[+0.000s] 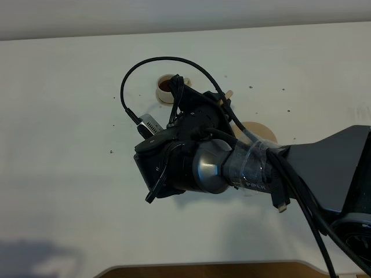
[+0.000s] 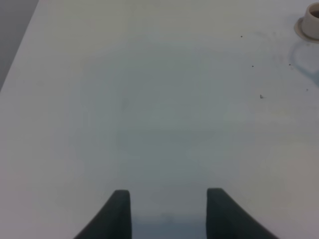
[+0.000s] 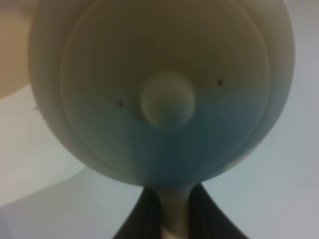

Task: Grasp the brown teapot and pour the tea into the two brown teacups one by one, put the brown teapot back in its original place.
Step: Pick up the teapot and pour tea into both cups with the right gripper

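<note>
Teapot [image 3: 162,94] held by its handle in the right gripper [image 3: 174,211], jaws clamped, lifted off its big saucer [image 1: 259,131] and carried toward the cup [image 1: 168,88] beyond for pouring; left gripper [image 2: 168,211] idle, jaws apart.

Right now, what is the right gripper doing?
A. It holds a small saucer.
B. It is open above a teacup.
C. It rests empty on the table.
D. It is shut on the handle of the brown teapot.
D: in the right wrist view the right gripper has its dark fingers pinched on the pale loop handle, with the brown teapot and its knobbed lid just beyond.
</note>
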### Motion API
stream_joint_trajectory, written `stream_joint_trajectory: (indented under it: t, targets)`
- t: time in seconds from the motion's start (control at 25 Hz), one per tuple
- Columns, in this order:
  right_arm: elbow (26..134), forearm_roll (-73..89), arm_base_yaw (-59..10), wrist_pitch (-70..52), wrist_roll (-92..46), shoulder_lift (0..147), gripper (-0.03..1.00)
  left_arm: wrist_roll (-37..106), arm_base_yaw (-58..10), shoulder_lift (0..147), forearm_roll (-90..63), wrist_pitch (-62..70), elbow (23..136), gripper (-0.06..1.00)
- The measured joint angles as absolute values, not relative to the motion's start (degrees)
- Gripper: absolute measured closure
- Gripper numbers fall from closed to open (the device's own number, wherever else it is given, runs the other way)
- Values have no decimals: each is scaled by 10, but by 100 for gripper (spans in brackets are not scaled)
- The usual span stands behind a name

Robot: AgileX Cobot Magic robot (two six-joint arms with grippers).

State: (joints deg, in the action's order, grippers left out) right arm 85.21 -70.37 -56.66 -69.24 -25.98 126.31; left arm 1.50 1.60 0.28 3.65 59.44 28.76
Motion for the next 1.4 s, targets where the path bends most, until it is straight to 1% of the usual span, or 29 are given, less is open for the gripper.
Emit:
stream_joint_trajectory:
  t: [0.56, 1.4]
  targets:
    - [852, -724, -567, -691, -307, 1263, 85, 15, 16, 3, 36, 594, 288, 58]
    - [852, -766, -572, -691, -322, 1263, 85, 15, 16, 3, 36, 594, 288, 58]
